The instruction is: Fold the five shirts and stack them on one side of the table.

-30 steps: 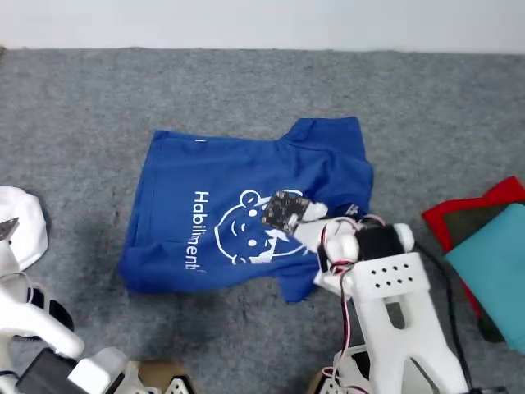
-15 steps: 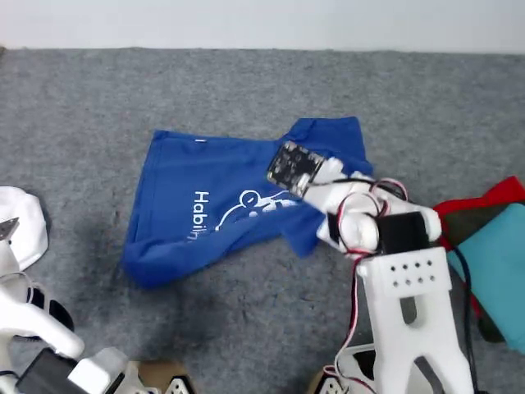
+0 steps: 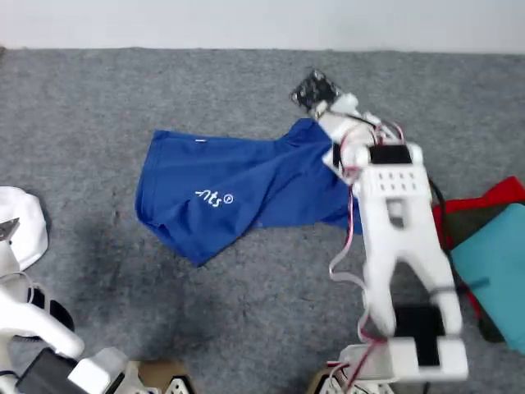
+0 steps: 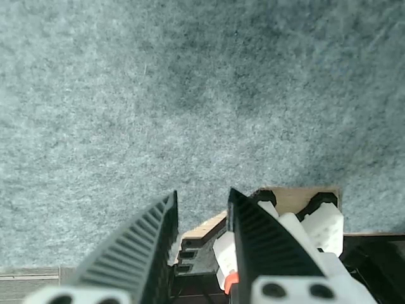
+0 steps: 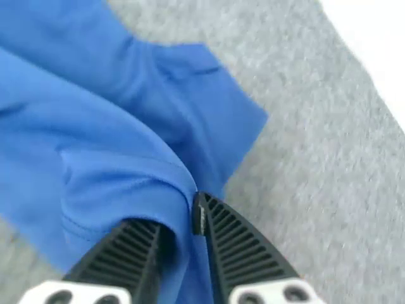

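**Blue shirt pulled over to the far side**

The right arm (image 3: pixel 394 213) has swung from the near side of the blue shirt (image 3: pixel 238 185) to its far edge. It dragged the near edge of the cloth along with it. Most of the white print is now tucked under, and only a little bit shows.

The right fingers (image 5: pixel 234 247) are pinched tight on a thin fold of the blue shirt. The shirt lies in the middle of the grey tabletop (image 3: pixel 246 82), bunched and crooked, not flat yet. The left fingers (image 4: pixel 139 247) are a little apart and hold nothing, near the left corner.

The shirt looks soft, light and floppy. It will sag and wrinkle wherever it is not held. One pinch only lifts one spot, so the rest trails behind. It is probably best to grab it at an edge or a corner, like the hem or a shoulder, not in the middle.

A white shirt (image 3: pixel 20 222) lies at the left edge. A red shirt (image 3: pixel 492 201) and a teal shirt (image 3: pixel 492 263) lie at the right.
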Motion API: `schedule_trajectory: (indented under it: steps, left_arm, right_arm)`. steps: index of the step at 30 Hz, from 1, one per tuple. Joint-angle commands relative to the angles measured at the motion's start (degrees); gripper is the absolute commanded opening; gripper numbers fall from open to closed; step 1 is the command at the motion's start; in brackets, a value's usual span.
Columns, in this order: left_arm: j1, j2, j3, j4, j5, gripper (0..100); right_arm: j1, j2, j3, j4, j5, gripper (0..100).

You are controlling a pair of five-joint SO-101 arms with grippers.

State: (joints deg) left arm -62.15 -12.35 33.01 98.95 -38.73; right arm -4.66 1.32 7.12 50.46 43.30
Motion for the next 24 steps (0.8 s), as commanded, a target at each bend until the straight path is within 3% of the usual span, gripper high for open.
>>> schedule_trajectory:
  steps: [1, 3, 8, 11, 15, 19, 24]
  left_arm:
    - [0.53, -2.46, -0.48, 1.67, -0.26, 12]
    - [0.53, -2.46, -0.48, 1.67, -0.26, 12]
    - [1.32, -2.46, -0.48, 1.76, -0.26, 12]
    - [5.19, -2.46, -0.57, 1.76, 0.09, 12]
    - [13.27, -2.46, -1.98, 1.67, 0.53, 12]
    - [23.21, -2.46, -10.33, 1.49, 5.71, 12]
    - [41.41, -1.93, -19.56, 1.58, 7.21, 12]
  right_arm:
    - [0.84, 12.7, -17.93, -0.66, -0.62, 1.3]
    - [0.84, 20.44, -25.49, 0.66, -0.62, 3.4]
    - [0.48, 34.51, -43.69, 11.21, -0.62, 20.3]
    - [0.48, 39.43, -53.36, 16.84, -0.7, 22.4]
    - [0.48, 43.74, -64.26, 21.23, -0.7, 22.4]
    - [1.19, 46.37, -73.14, 25.27, -2.02, 22.4]
    - [4.97, 47.96, -77.27, 43.65, -10.64, 22.4]
